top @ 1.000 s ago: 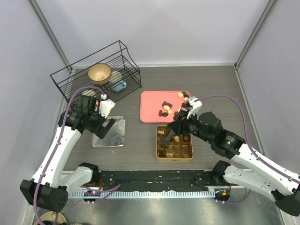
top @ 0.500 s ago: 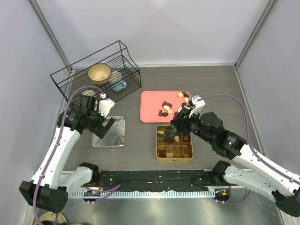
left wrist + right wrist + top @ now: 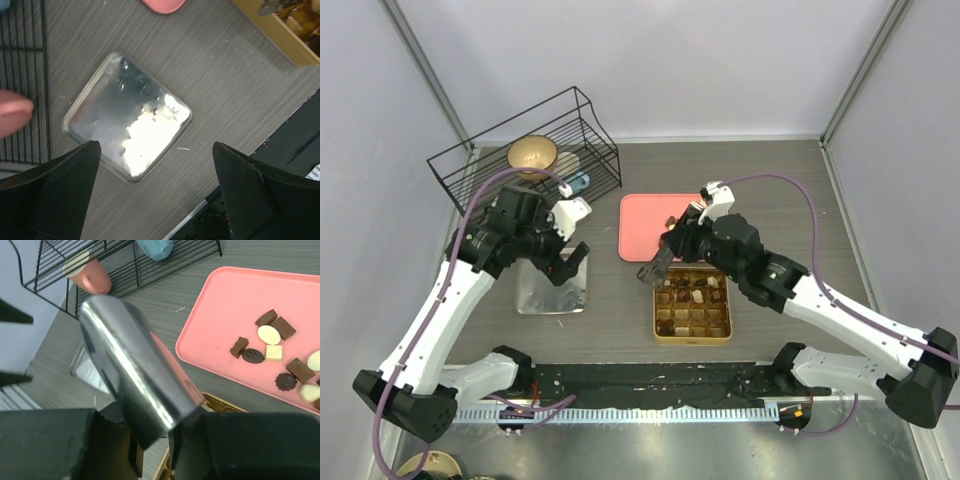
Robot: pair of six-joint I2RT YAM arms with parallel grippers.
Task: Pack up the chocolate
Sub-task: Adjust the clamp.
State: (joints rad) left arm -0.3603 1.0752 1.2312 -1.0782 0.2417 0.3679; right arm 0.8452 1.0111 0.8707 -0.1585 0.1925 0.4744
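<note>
Chocolate [image 3: 253, 356] in two places: loose pieces in dark brown, lighter brown and cream are scattered on the pink tray [image 3: 225, 305], and more pieces sit in the cells of the gold tin [image 3: 692, 338], which lies just in front of that tray.

Right side: the right gripper [image 3: 655, 268] hangs over the tin's far left corner, where tin and tray meet. The jaws are narrowed around a shiny curved metal tool [image 3: 135, 375] that sticks out past the fingers. Glare runs along the tool in the wrist view, so the tool may be tongs or a scoop — cannot tell which.

Left side: the left gripper [image 3: 566, 266] has its jaws spread wide with nothing between them. It is above the silver lid [image 3: 127, 115], which lies flat on the table [image 3: 620, 300], to the left of the tin. In the left wrist view the two fingers [image 3: 65, 195] frame the lid without touching it.

Background: a wire rack [image 3: 525, 150] stands at the far left — inside it are a gold-coloured bowl [image 3: 532, 155] and a blue item [image 3: 575, 183].
</note>
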